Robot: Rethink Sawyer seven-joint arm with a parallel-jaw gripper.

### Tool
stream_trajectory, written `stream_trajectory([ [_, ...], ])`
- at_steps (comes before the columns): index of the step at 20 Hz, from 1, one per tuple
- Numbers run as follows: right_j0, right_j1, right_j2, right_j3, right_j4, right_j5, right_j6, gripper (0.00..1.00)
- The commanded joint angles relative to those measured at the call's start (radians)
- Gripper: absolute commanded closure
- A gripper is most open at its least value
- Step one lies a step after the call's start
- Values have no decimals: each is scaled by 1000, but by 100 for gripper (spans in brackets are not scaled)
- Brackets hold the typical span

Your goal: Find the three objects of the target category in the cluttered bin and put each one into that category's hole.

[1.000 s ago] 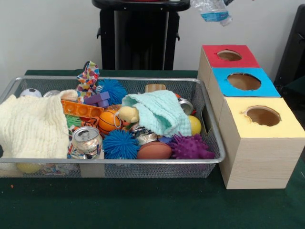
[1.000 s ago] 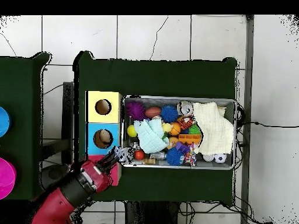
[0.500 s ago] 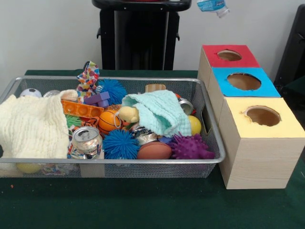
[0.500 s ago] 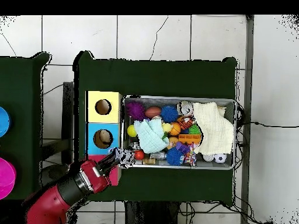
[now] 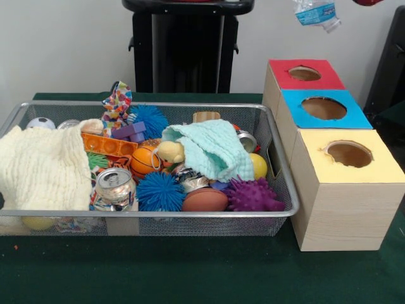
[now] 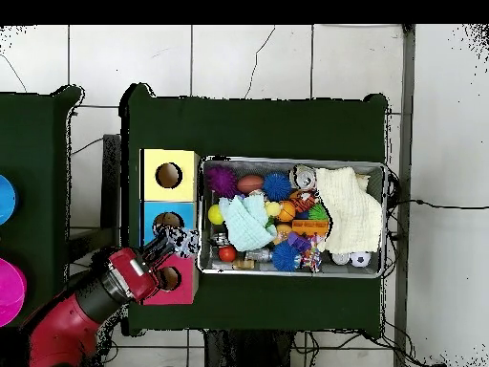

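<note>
A crumpled clear plastic bottle (image 5: 314,12) with a blue label hangs in the air at the top right, above and behind the red box (image 5: 304,74). In the overhead view my gripper (image 6: 167,250) at the end of the red arm is shut on the bottle (image 6: 186,241), over the border between the blue box (image 6: 168,222) and the red box (image 6: 170,279). The front view shows only a red sliver of the arm at the top edge. The wire bin (image 5: 158,215) holds a drink can (image 5: 116,183) among toys and cloths.
Three wooden boxes stand in a row right of the bin: red, blue (image 5: 324,107) and yellow (image 5: 348,154), each with a round hole. In the bin lie a cream cloth (image 5: 41,168), a mint cloth (image 5: 212,149), spiky balls (image 5: 159,190) and an orange ball (image 5: 144,161).
The arm has carried the bottle away from the bin's corner to over the boxes; in the front view the bottle has shifted right along the top edge.
</note>
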Motion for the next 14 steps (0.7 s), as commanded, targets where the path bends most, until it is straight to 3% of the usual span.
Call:
stream_trajectory([
  [1,-43,76,-12,-182,-28,141,321,100],
  [14,-62,137,4,-199,16,64,374,100],
])
